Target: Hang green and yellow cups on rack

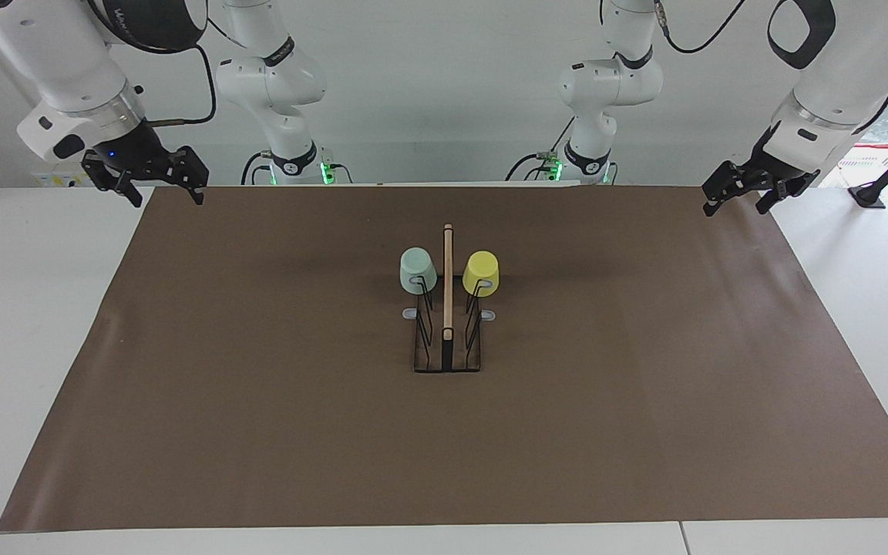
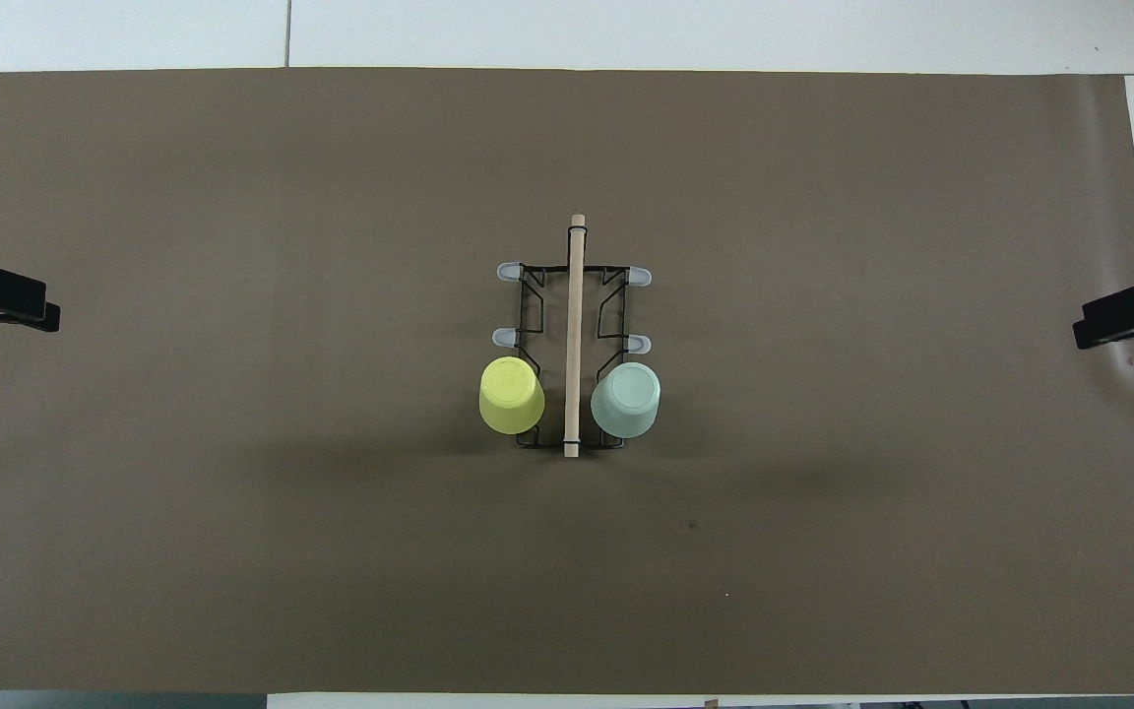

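The black wire rack (image 1: pixel 448 308) with its wooden centre bar stands at the middle of the brown mat; it also shows in the overhead view (image 2: pixel 576 325). The mint green cup (image 1: pixel 418 270) (image 2: pixel 626 399) hangs upside down on the prong nearest the robots on the right arm's side. The yellow cup (image 1: pixel 481 272) (image 2: pixel 511 394) hangs the same way on the left arm's side. My left gripper (image 1: pixel 735 206) (image 2: pixel 6 305) is open and empty, raised over the mat's edge at its own end. My right gripper (image 1: pixel 167 196) (image 2: pixel 1118 320) is open and empty over its own end.
The brown mat (image 1: pixel 259 385) covers most of the white table. Four grey-tipped prongs (image 2: pixel 510 270) of the rack, farther from the robots than the cups, carry nothing. Both arms wait far from the rack.
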Tool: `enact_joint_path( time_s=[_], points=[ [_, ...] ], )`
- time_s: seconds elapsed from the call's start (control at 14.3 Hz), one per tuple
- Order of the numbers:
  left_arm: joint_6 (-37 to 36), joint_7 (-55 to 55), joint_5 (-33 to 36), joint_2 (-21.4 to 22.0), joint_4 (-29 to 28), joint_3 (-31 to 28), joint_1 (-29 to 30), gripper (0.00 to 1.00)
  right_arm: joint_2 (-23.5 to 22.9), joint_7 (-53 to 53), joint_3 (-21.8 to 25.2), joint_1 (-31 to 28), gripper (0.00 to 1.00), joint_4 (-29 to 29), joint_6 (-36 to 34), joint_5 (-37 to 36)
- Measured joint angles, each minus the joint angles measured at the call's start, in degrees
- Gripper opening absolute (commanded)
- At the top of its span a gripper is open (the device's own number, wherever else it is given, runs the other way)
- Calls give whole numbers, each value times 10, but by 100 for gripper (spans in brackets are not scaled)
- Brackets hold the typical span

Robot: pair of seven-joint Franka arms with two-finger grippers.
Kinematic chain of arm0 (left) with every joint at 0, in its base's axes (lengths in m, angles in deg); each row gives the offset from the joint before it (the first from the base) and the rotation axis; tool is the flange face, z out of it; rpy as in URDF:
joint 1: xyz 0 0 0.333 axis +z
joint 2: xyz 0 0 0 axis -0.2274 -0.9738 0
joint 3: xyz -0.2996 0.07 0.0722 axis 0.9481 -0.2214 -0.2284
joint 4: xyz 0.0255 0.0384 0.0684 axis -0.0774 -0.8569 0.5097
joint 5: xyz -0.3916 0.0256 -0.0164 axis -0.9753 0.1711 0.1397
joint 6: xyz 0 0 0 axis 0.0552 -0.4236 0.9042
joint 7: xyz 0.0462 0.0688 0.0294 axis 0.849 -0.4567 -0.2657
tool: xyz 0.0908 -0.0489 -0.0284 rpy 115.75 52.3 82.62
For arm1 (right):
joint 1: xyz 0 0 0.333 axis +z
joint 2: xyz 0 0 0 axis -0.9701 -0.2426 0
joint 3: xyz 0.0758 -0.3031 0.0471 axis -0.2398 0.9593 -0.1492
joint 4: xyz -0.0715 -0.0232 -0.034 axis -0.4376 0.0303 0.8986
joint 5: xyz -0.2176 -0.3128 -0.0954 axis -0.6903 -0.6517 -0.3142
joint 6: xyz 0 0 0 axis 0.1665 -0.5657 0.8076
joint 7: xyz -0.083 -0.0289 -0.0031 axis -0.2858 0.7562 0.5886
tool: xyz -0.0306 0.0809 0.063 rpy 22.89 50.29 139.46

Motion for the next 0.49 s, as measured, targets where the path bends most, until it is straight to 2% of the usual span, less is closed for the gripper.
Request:
enact_joint_path(
  time_s=[0.49],
  points=[
    [0, 0, 0, 0, 0, 0, 0, 100, 0, 27, -2, -3, 100, 10, 0, 0]
  ],
)
